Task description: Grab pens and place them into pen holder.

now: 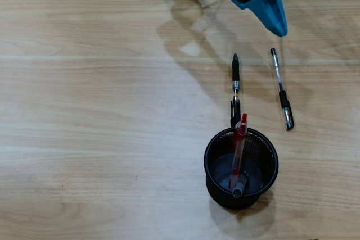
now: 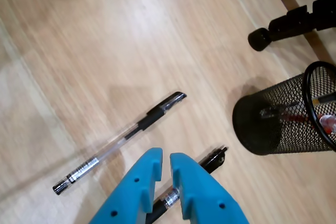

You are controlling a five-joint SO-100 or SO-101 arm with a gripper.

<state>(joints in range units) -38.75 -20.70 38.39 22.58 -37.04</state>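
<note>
Surface: pale wood-grain table (image 1: 84, 111), bare apart from the task's things
Holder: black mesh pen holder (image 1: 241, 167) stands upright near the overhead view's lower edge; red pen (image 1: 239, 147) and a grey-tipped pen (image 1: 238, 189) lean inside, likely already delivered
Loose pens: black pen (image 1: 235, 88) and clear pen with black cap (image 1: 280, 88) lie flat beside each other, apart
Gripper: blue gripper (image 2: 164, 161) hovers over the black pen, fingers narrowly parted, empty
Writing: none legible

Setting appears to be an office or study: pale wood-laminate desk top (image 1: 84, 111), black mesh pen holder (image 1: 241, 167) for stationery, and a black leg (image 2: 260, 39) of a tripod or stand beyond.
</note>
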